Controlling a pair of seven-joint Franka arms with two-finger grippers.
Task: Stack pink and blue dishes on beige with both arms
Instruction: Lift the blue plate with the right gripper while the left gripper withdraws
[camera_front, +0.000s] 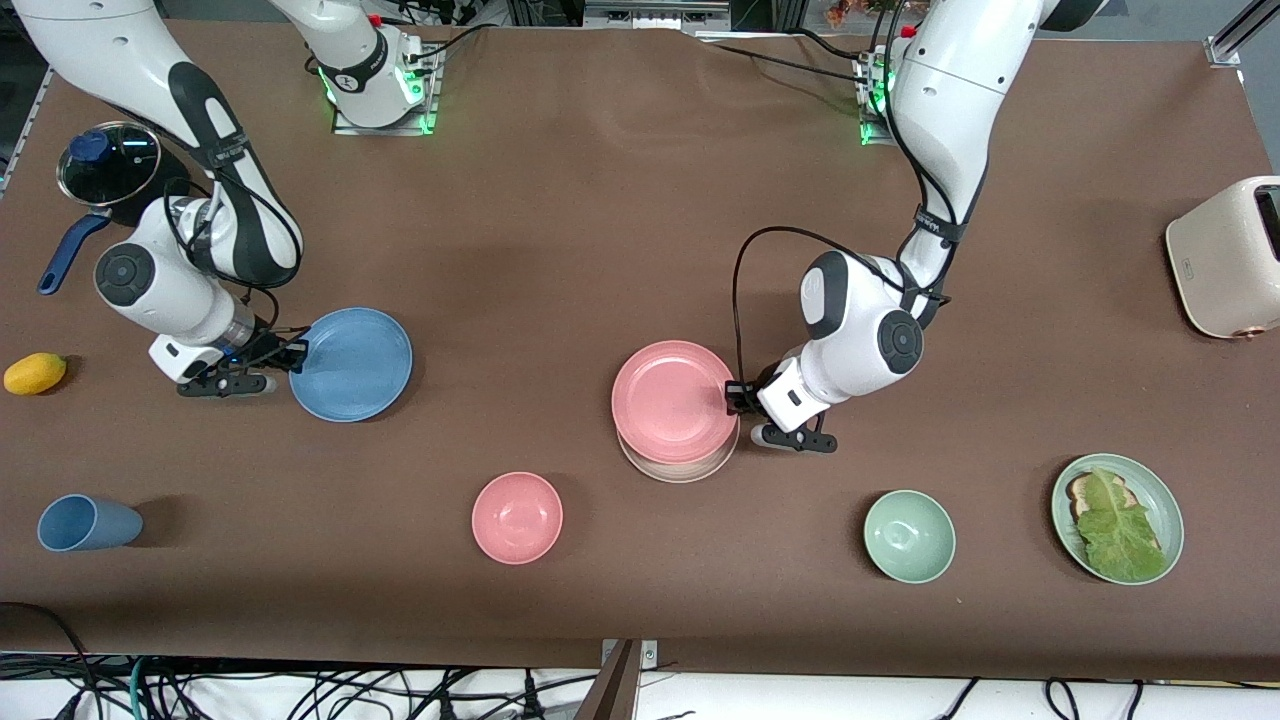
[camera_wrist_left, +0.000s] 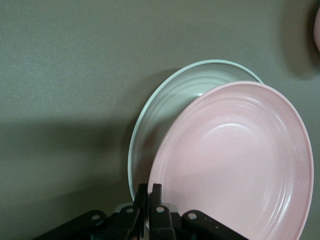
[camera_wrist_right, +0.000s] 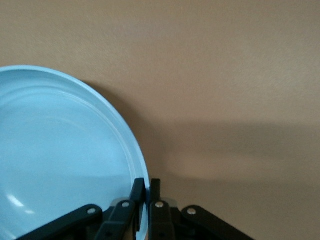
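Up front: left gripper (camera_front: 737, 400) pinches pink plate (camera_front: 672, 400) rim at 3 o'clock, over beige plate (camera_front: 680, 468); right gripper (camera_front: 293, 358) clamps blue plate (camera_front: 350, 363) at 9 o'clock on the table (camera_front: 600, 230). Left wrist: fingers (camera_wrist_left: 155, 192) closed on pink plate (camera_wrist_left: 235, 165) rim above beige plate (camera_wrist_left: 165, 110). Right wrist: fingers (camera_wrist_right: 137, 192) pinch blue plate (camera_wrist_right: 60, 155) rim.

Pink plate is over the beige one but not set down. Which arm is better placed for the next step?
Left. Its hand is shut on the pink plate, held just above the beige plate, ready to lower. The right hand is shut on the blue plate's rim, away toward its own end.
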